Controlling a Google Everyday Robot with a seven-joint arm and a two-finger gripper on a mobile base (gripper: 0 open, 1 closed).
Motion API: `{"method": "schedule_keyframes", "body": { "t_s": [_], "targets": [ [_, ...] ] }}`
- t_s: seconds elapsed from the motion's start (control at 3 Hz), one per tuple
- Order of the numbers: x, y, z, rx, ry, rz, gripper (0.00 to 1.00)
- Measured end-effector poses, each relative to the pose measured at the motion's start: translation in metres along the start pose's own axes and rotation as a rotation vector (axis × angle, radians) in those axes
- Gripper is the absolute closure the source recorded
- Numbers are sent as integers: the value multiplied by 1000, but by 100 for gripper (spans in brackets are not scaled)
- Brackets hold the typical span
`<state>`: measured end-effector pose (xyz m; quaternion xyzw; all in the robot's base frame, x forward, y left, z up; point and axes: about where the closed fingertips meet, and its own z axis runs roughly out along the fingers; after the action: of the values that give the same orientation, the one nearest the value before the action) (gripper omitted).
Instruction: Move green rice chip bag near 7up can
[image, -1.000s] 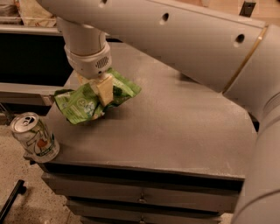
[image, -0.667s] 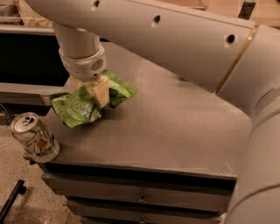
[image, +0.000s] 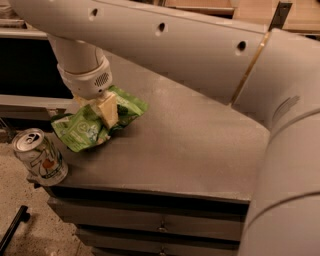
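The green rice chip bag (image: 80, 131) is a crinkled bright-green foil bag at the left part of the grey tabletop (image: 190, 145). My gripper (image: 106, 114) comes down from the white arm above, and its cream fingers (image: 109, 107) are shut on the middle of the bag. The bag's left end hangs near the table's left edge. The 7up can (image: 41, 157) is silver-white with green lettering and a red dot. It stands upright at the front left corner, just below and left of the bag, a short gap apart.
My white arm (image: 200, 50) spans the top and right of the view. The grey table is a cabinet with drawers (image: 160, 227) in front. A speckled floor (image: 30, 220) lies beyond the left edge. A dark shelf (image: 25, 70) is at the back left.
My gripper has moved left and a little toward the front with the green bag in it, bringing the bag closer to the can. The can has not moved.
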<state>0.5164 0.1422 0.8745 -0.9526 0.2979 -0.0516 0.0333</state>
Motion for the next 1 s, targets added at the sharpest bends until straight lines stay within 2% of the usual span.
{"method": "schedule_keyframes", "body": {
  "t_s": [0.33, 0.67, 1.0],
  "targets": [
    [0, -1, 3, -2, -1, -5, 100],
    [2, 0, 3, 16, 3, 12, 82],
    [2, -2, 3, 24, 3, 12, 58]
  ]
}}
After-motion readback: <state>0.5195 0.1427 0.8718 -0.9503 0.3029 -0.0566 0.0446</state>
